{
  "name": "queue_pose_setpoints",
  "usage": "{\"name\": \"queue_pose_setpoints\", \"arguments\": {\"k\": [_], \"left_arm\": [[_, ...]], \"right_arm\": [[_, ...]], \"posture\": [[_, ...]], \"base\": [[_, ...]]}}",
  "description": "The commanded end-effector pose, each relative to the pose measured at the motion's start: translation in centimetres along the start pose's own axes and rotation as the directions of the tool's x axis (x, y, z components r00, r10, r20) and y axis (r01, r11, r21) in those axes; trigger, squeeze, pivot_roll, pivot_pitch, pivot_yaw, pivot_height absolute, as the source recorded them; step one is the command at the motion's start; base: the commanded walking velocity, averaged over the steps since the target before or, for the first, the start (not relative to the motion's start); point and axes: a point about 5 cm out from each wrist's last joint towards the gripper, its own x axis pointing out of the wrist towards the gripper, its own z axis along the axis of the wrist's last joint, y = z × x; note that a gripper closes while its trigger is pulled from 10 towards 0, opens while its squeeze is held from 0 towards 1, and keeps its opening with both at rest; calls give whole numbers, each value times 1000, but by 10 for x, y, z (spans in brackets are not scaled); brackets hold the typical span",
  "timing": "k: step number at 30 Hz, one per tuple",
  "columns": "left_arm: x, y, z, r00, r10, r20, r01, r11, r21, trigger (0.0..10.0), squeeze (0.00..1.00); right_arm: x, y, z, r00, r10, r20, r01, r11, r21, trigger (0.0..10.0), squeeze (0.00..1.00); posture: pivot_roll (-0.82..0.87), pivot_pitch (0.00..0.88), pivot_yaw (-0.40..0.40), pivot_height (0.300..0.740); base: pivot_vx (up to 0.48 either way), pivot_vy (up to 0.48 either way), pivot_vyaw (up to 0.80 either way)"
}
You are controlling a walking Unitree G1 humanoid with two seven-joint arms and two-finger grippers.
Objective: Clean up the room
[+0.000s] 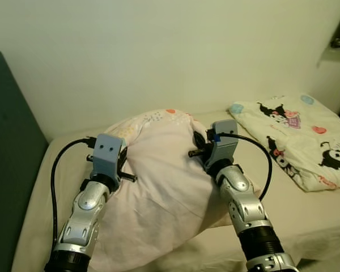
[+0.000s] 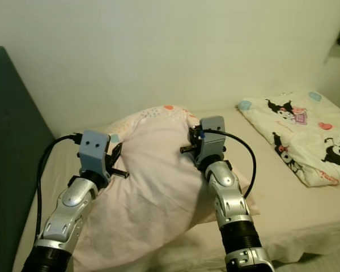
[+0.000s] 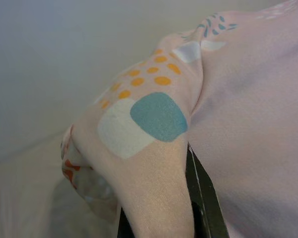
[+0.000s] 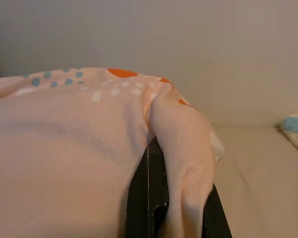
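Both grippers clamp a pale pink pillow (image 1: 158,187) raised over the bed (image 1: 311,221). Left gripper (image 3: 161,198) pinches the pillow's left corner, fabric bunched between its fingers (image 3: 201,193). Right gripper (image 4: 171,198) is closed on the right corner fold. Cartoon-print pillow (image 1: 297,136) lies far right on the mattress; teal headboard (image 1: 8,153) at left.
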Motion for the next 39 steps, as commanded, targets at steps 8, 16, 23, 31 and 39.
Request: {"name": "queue_pose_setpoints", "arguments": {"k": [8, 16, 23, 31, 39], "left_arm": [[-1, 8, 6, 998, 46, 37, -45, 999, -17, 10000, 0], [-2, 9, 1, 998, 62, 1, -62, 997, -51, 10000, 0], [-3, 9, -1, 998, 57, -5, -57, 997, -42, 10000, 0], [-2, 9, 0, 998, 56, 2, -56, 998, -41, 10000, 0], [-1, 7, 1, 999, 49, 9, -49, 998, -32, 10000, 0]], "right_arm": [[0, -9, 13, 995, -61, 76, 63, 998, -17, 10000, 0], [1, -9, 5, 997, -71, 15, 72, 996, -49, 10000, 0], [1, -7, 3, 998, -66, 13, 67, 996, -52, 10000, 0], [1, -7, 4, 998, -62, 17, 63, 997, -52, 10000, 0], [0, -6, 4, 998, -57, 17, 57, 997, -55, 10000, 0]], "posture": [[-74, 1, -19, 716], [-74, 10, -22, 716], [-72, 13, -21, 716], [-75, 14, -22, 716], [-77, 14, -18, 716]], "base": [[0, 0, 0], [0, 0, 0], [0, 0, 0], [0, 0, 0], [0, 0, 0]]}}
